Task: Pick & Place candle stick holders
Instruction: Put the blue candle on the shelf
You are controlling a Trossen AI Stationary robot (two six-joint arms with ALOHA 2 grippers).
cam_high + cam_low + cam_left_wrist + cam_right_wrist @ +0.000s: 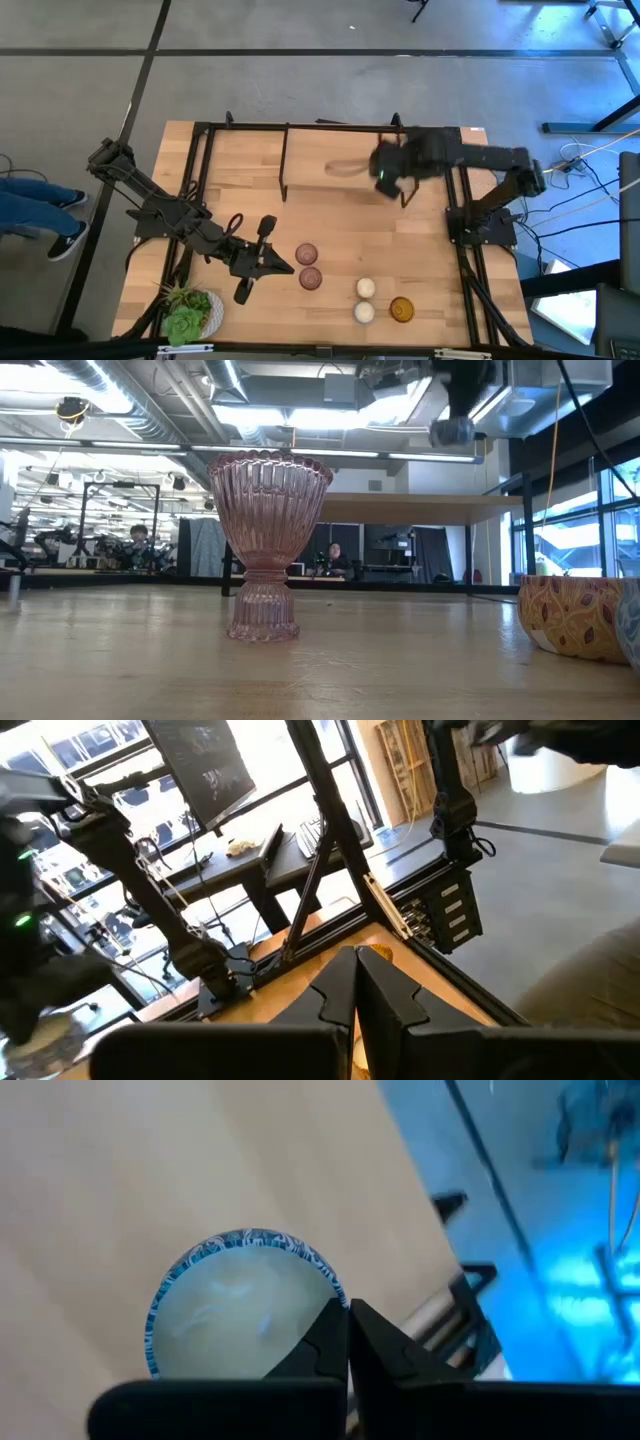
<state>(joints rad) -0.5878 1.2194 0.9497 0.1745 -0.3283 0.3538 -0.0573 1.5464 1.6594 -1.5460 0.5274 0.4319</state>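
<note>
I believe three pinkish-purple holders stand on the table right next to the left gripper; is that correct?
Not quite. The high view shows only two pinkish-purple holders, one and the other, not three. They do stand on the table right next to the left gripper.

Five holders are grouped on the counter (330,205) near its front edge. Two (306,255) (311,278) are set one before the other, just right of the left end effector (285,268). Two more (366,288) (364,312) are set likewise farther right, with a fifth (401,310) beside the nearer one. A plant (190,312) is placed at the front left corner. The right end effector (388,180) is held above the counter's rear right, a holder (245,1305) below it.
</note>
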